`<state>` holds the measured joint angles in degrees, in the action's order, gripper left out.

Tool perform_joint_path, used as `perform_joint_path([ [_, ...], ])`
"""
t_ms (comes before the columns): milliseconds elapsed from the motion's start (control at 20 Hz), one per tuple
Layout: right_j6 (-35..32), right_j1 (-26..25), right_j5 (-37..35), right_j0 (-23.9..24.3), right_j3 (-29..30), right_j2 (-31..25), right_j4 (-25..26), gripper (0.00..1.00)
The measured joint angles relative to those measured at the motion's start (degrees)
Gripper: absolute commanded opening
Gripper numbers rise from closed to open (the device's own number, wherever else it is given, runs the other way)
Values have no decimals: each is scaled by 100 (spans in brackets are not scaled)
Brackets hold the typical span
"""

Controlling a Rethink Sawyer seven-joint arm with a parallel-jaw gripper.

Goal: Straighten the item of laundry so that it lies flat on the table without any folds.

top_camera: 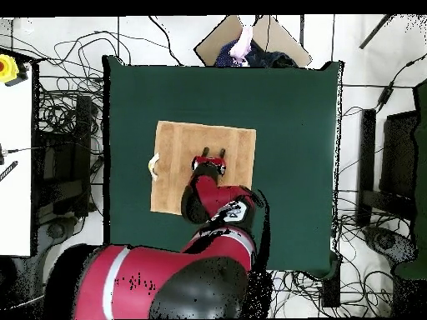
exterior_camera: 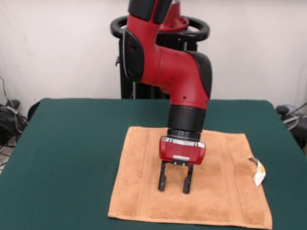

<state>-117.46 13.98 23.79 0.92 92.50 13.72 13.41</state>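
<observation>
One towel (exterior_camera: 144,191) lies spread flat near the middle of the green tabletop (exterior_camera: 67,143), its four edges roughly square with the tabletop's edges and wide bare felt on every side. A small white tag (exterior_camera: 259,173) sticks out from one side edge. One red arm (exterior_camera: 177,72) reaches down over the towel; its hand (exterior_camera: 175,184) slants down over the cloth's middle, the two fingers (exterior_camera: 162,181) apart and gripping nothing. Cables (top_camera: 58,108) clutter the floor around.

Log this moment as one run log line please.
towel: spread flat on green table | tag: at one edge | gripper: over towel middle, jaws open, holding nothing
</observation>
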Motion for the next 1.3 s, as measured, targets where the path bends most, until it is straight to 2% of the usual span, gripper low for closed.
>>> perform_joint_path([
  [100, 1, 99, -324, 73, -13, -89, -2, 100],
  [300, 2, 715, -3114, 495, -108, -525, -47, 100],
  [400, 2, 897, -4149, 650, -139, -647, -61, 100],
  [450, 5, 1107, -5397, 856, -164, -791, -66, 100],
  [500, 5, 1231, -6122, 995, -165, -882, -62, 100],
  [700, 5, 1499, -7484, 1372, -153, -1153, -58, 100],
  [800, 5, 1610, -7692, 1580, -138, -1334, -53, 100],
  [900, 6, 1668, -7591, 1741, -129, -1491, -48, 100],
  [1100, 5, 1700, -6494, 2100, -122, -1910, 15, 100],
  [1300, 5, 1702, -5319, 2212, -99, -2134, 223, 100],
])
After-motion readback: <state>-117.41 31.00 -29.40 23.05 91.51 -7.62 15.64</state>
